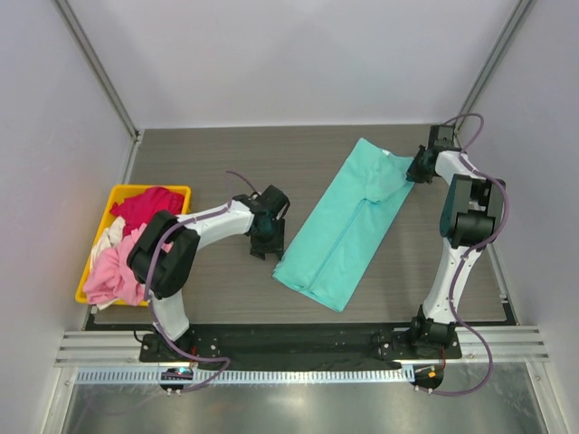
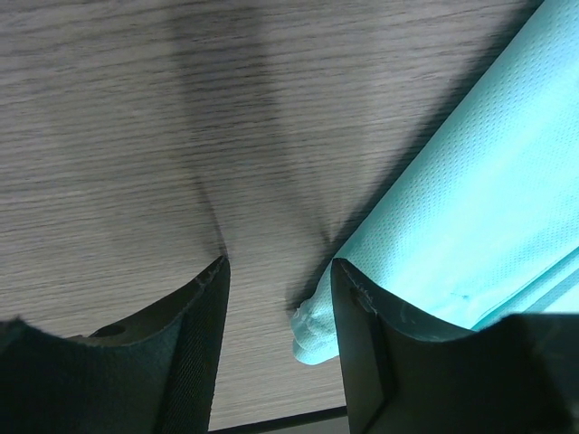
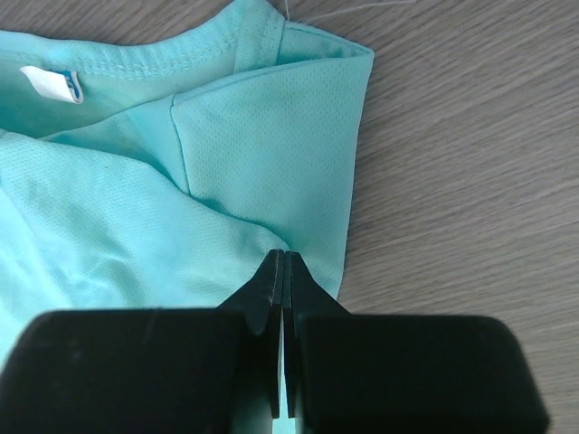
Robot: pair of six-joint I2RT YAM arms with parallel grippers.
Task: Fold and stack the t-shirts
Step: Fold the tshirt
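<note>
A teal t-shirt (image 1: 348,221) lies folded into a long strip across the middle of the table. My right gripper (image 1: 418,167) is at its far end by the collar. In the right wrist view the jaws of my right gripper (image 3: 284,256) are pressed together on a fold of the teal cloth (image 3: 136,226). My left gripper (image 1: 269,237) is open at the shirt's near left corner. In the left wrist view that corner (image 2: 312,330) lies between the fingers of my left gripper (image 2: 279,271), close to the right one. Magenta-red (image 1: 145,206), whitish (image 1: 109,235) and light pink (image 1: 113,271) shirts lie crumpled in the bin.
The yellow plastic bin (image 1: 127,189) stands at the table's left edge, with the pink shirt hanging over its near rim. A white label (image 3: 50,83) shows inside the teal shirt's collar. Grey walls enclose the table on three sides.
</note>
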